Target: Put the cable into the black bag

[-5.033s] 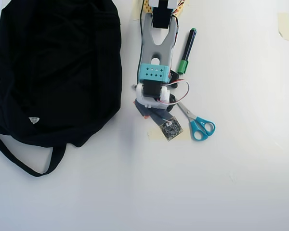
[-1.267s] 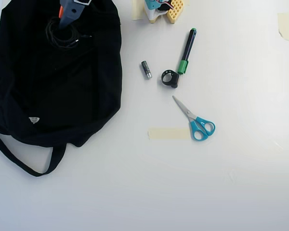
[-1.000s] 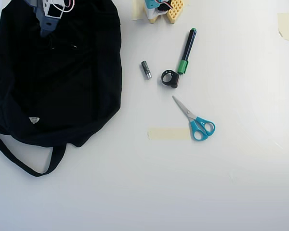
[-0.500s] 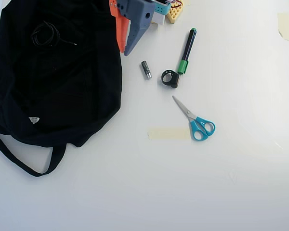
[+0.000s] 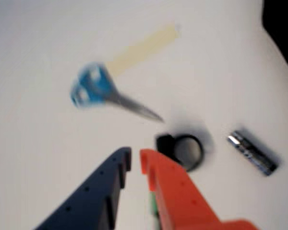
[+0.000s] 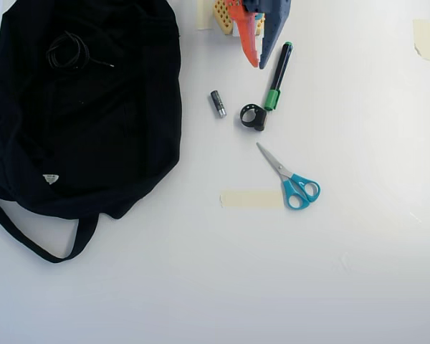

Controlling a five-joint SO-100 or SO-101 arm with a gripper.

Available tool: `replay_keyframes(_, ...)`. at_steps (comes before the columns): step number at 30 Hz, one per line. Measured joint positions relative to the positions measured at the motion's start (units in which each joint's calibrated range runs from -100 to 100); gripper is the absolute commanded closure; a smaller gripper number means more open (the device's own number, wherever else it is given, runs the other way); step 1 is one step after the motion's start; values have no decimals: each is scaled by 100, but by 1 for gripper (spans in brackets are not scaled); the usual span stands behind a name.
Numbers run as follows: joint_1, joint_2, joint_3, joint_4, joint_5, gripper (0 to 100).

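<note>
A coiled black cable (image 6: 69,51) lies on the black bag (image 6: 122,136) at the upper left of the overhead view, on the bag's upper part. My gripper (image 6: 257,66) is at the top centre of that view, well right of the bag, with an orange finger (image 6: 246,36) and a dark blue finger (image 6: 272,32). In the wrist view the gripper (image 5: 135,159) has its tips nearly together with only a narrow gap and nothing between them. The cable is out of the wrist view, and only the bag's edge shows at its upper right.
On the white table lie a black ring-shaped clip (image 6: 253,117) (image 5: 182,149), a small battery (image 6: 218,103) (image 5: 253,152), a green-and-black marker (image 6: 278,77), blue-handled scissors (image 6: 292,179) (image 5: 103,91) and a tape strip (image 6: 251,199) (image 5: 141,50). A bag strap (image 6: 29,240) trails at lower left.
</note>
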Motion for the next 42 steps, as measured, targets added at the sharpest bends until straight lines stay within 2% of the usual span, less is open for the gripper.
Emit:
replay_keyframes(4,-59,-672,1101,0,947,98)
replay_keyframes(7,-51,-1146,1934,0,1211,98)
replay_keyframes(16,-7,-2848,3695,0,1309,98)
replay_keyframes(25,-7,-2922,4615,112,1333,98)
replay_keyframes(42,-44,-2922,4646,112,1333,98)
